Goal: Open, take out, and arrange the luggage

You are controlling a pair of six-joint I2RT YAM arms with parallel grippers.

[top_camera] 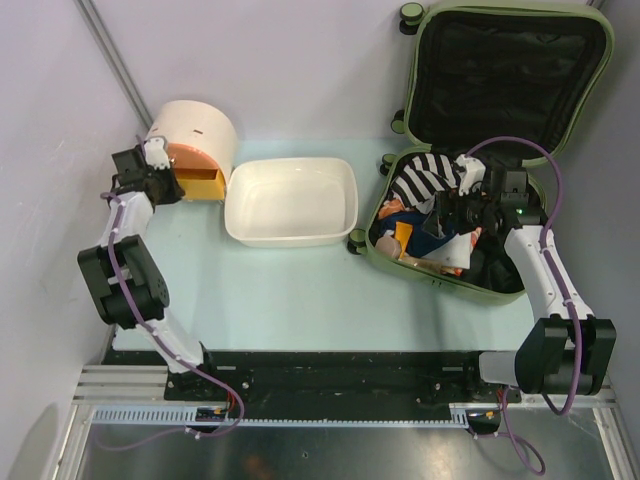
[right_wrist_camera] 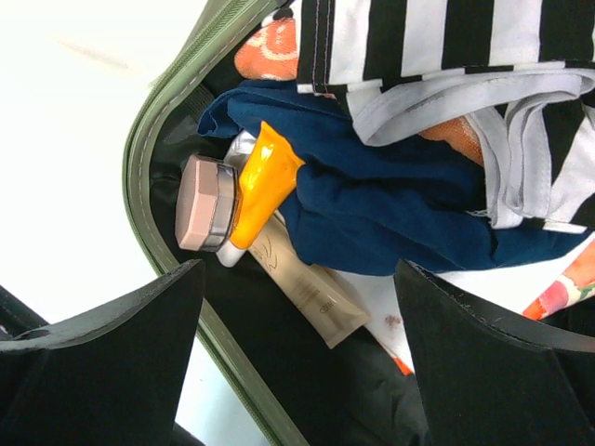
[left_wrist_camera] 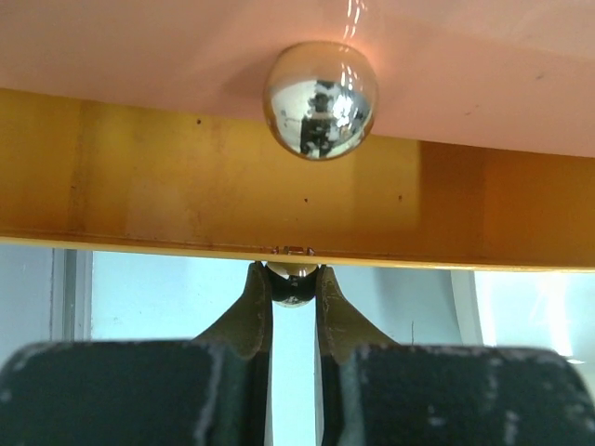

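The olive-green luggage [top_camera: 378,252] lies open at the right, its black-lined lid [top_camera: 510,75] propped up behind. Inside are a striped garment [top_camera: 425,175], a blue cloth [right_wrist_camera: 390,214], an orange tube [right_wrist_camera: 260,186], a pink-capped jar [right_wrist_camera: 203,204] and a beige tube [right_wrist_camera: 311,293]. My right gripper [top_camera: 447,213] hangs open over these contents [right_wrist_camera: 297,269], holding nothing. At the far left, my left gripper [top_camera: 170,182] is shut on a small metal knob [left_wrist_camera: 293,286] of the orange drawer [left_wrist_camera: 186,177].
A round cream drawer box [top_camera: 200,130] stands at the back left, with its orange drawer [top_camera: 205,183] pulled out a little. A second shiny knob [left_wrist_camera: 320,100] sits above. A white tub [top_camera: 290,200] stands between the box and the luggage.
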